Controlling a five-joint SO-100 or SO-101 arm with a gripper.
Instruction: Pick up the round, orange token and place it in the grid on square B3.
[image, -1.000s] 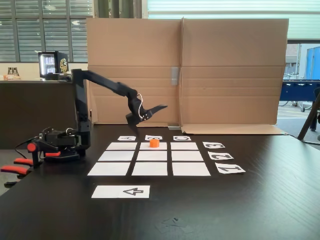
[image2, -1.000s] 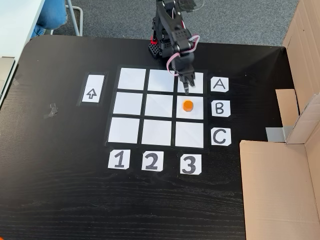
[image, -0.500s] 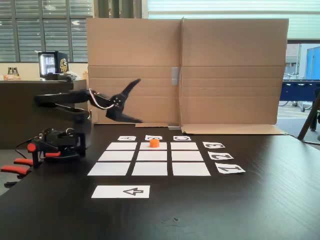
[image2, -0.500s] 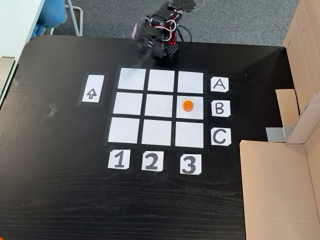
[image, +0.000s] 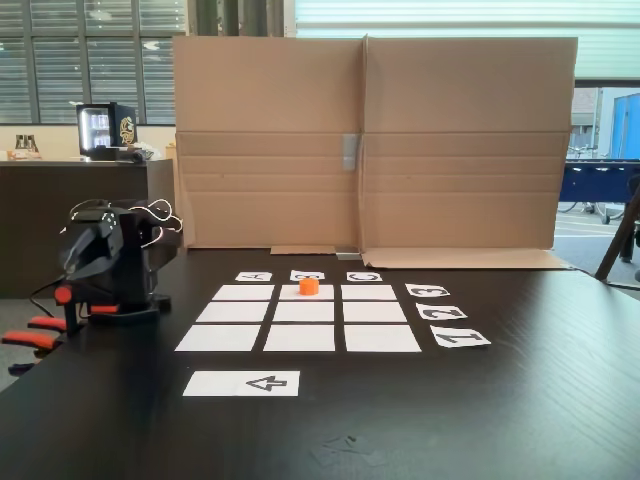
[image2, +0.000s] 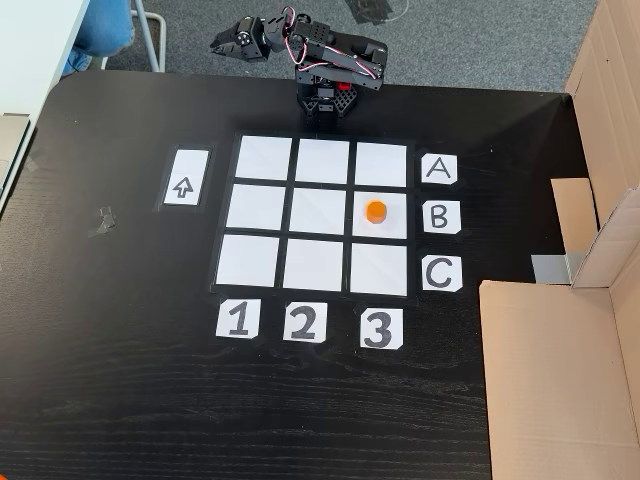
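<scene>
Token (image2: 375, 211) sits upright on square B3 (image2: 380, 228), the white rectangle in the row beside the B card (image2: 441, 216) and in the column above the 3 card (image2: 377, 328) as a fixed view from above shows it; it rests a little toward 12 o'clock of that rectangle's middle, clear of its edges. From the centre of the grid (image2: 321, 215) the token lies at 3 o'clock in that view. In a fixed view from table height the token (image: 309, 286) stands on the far middle rectangle of the grid (image: 300, 313), just in front of a lettered card (image: 307, 275) at its 12 o'clock. Arm is folded back over its base (image2: 327, 98) at 12 o'clock of the grid, well apart from the token; the gripper (image2: 222, 44) points toward 9 o'clock from the base in the view from above, past the table (image2: 120, 330) edge. In the low view the folded arm (image: 105, 255) sits at 9 o'clock of the grid, and I cannot tell there how the fingers stand. From above, the fingers are closed; nothing is held between them. Arrow strip (image2: 185, 178) lies at 9 o'clock of the grid. Cardboard wall (image: 370, 140) stands behind the grid in the low view. Red-orange clamp handles (image: 30, 334) show at the table's left edge there.
</scene>
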